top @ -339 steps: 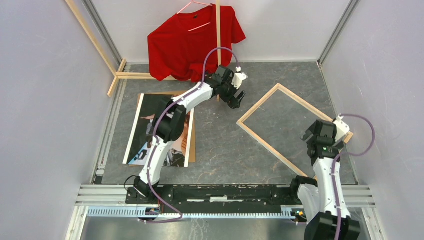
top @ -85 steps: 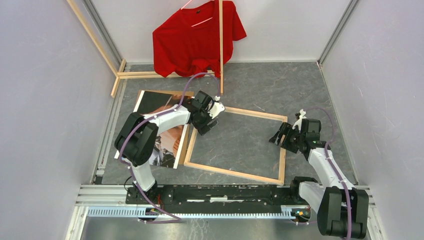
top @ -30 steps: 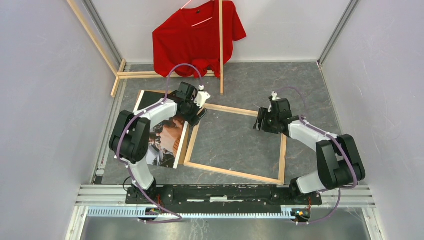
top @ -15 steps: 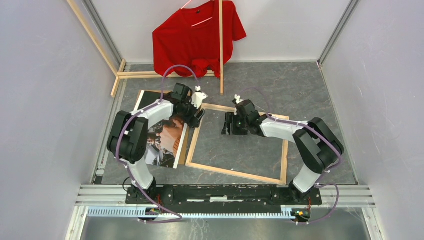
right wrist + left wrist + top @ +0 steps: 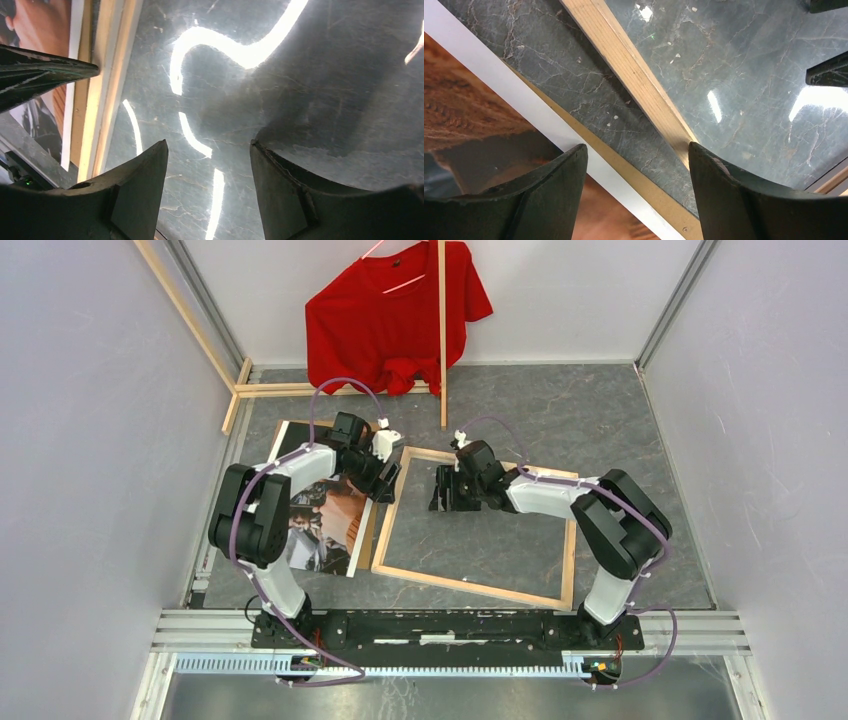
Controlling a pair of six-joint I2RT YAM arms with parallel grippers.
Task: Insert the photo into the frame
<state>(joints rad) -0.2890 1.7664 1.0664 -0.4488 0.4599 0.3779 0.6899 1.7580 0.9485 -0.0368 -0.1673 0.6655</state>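
The photo [image 5: 318, 530] lies face up on the dark tabletop at left, on a brown cardboard sheet [image 5: 368, 530]. To its right lies the frame [image 5: 470, 586], pale wood up, with bare tabletop inside it. My left gripper [image 5: 383, 478] is open low over the gap between the photo's white border [image 5: 524, 105] and the frame's left bar [image 5: 634, 80], holding nothing. My right gripper [image 5: 443, 492] is open inside the frame near that same bar [image 5: 107, 85], over bare tabletop. Both pairs of jaws are empty, seen at the left gripper [image 5: 638, 146] and right gripper [image 5: 207, 143].
A red T-shirt [image 5: 395, 315] hangs at the back on a rack of pale wooden poles [image 5: 441, 335]. Another pole [image 5: 185, 315] slants along the left wall. Walls close in the left, right and back sides.
My right arm has swung left across the inside of the frame to its left bar. My left gripper has drifted slightly left and to the front, toward the photo's edge. The frame and photo stay put.
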